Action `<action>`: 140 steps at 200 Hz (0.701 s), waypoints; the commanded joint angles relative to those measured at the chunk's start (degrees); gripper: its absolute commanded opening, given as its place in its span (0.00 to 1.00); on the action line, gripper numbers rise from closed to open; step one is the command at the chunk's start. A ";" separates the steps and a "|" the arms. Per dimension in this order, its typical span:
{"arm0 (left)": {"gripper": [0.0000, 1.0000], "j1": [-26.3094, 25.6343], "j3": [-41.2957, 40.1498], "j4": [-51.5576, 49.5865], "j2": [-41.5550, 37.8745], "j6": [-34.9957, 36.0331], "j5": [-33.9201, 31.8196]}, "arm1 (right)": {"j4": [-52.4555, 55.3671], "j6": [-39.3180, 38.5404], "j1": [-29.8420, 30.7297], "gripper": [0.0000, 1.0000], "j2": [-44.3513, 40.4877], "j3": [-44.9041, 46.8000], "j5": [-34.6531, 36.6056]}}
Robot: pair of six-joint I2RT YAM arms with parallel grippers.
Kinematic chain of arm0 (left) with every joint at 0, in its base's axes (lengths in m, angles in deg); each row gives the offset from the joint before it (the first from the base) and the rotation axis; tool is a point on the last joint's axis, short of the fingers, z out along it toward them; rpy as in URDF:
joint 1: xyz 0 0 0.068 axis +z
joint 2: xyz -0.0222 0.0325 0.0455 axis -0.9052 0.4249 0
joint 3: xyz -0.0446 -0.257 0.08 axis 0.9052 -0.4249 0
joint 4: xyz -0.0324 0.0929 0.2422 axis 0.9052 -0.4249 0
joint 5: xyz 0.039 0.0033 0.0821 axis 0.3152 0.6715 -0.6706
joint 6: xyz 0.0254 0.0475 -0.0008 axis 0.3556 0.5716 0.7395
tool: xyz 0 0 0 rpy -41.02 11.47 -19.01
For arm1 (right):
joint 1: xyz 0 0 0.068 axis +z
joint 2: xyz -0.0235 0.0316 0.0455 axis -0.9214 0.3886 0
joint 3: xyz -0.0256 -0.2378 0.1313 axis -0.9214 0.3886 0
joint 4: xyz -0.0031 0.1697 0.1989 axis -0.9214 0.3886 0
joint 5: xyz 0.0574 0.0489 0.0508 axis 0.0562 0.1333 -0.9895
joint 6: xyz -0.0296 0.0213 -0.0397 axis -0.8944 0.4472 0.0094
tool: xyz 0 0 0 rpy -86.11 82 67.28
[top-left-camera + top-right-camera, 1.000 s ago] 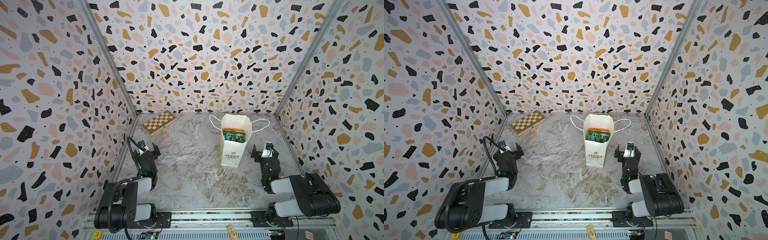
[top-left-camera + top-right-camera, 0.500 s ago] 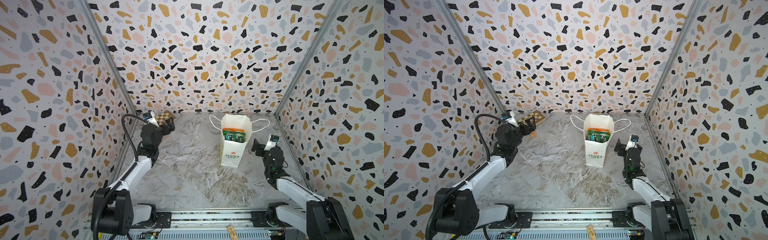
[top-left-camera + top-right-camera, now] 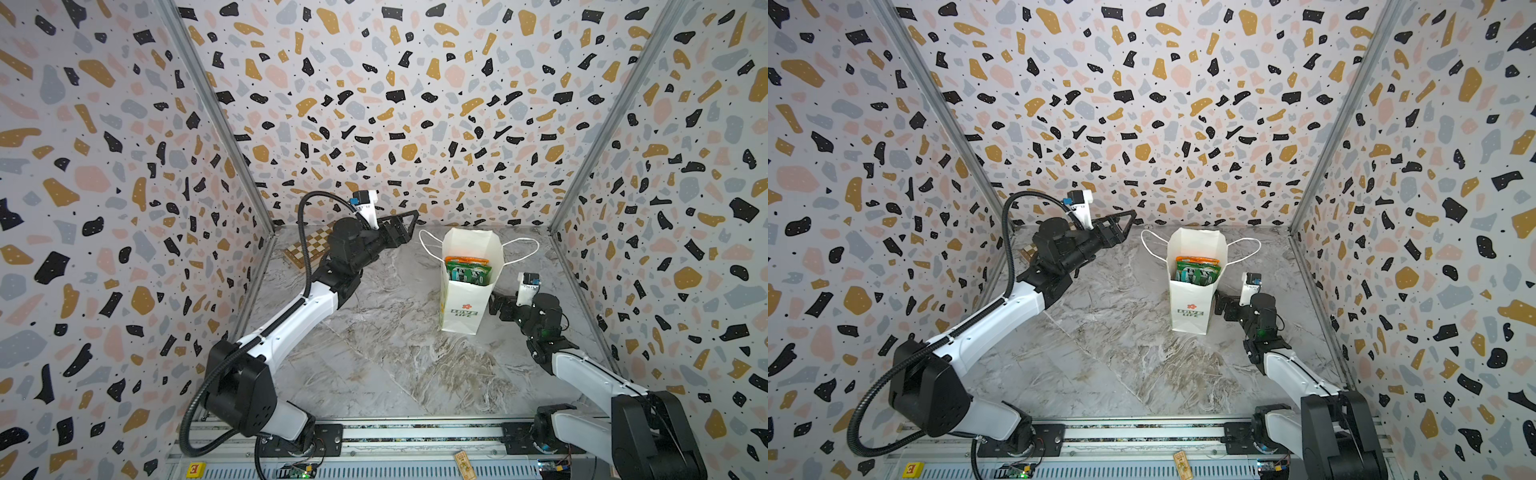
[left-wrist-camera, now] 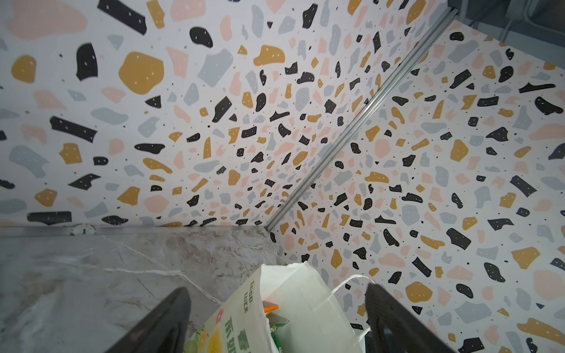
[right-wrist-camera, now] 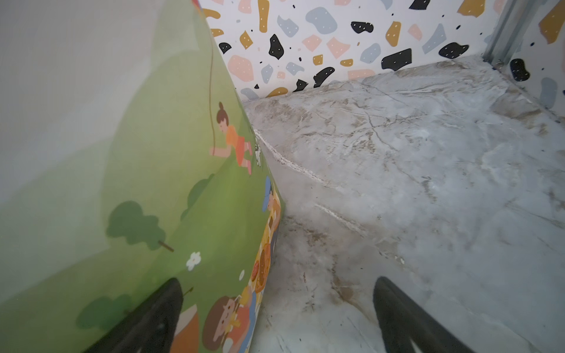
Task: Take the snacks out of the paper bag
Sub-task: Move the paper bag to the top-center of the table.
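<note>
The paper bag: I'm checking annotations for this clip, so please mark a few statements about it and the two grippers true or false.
1. The paper bag stands upright on the table. True.
2. The snacks lie spread across the table. False: they sit inside the bag, tops showing at its mouth.
3. The left gripper holds a snack. False: its jaws are open and empty, raised beside the bag's mouth.
4. The right gripper is low beside the bag, jaws open. True.
</note>
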 commanded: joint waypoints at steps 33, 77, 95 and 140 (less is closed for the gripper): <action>0.76 -2.96 5.67 -2.81 5.49 -3.84 1.31 | 1.51 -0.01 0.01 0.99 0.66 -2.52 -1.41; 0.61 -4.24 7.61 -3.33 7.82 -4.14 2.00 | 1.71 -0.24 0.01 0.99 1.06 -2.66 -0.41; 0.53 -4.33 8.06 -3.31 8.63 -4.56 2.20 | 1.85 -0.49 0.01 0.99 1.14 -2.80 -0.40; 0.29 -4.39 8.78 -2.60 10.04 -5.14 2.14 | 2.34 -0.79 0.02 0.99 1.16 -2.88 -0.08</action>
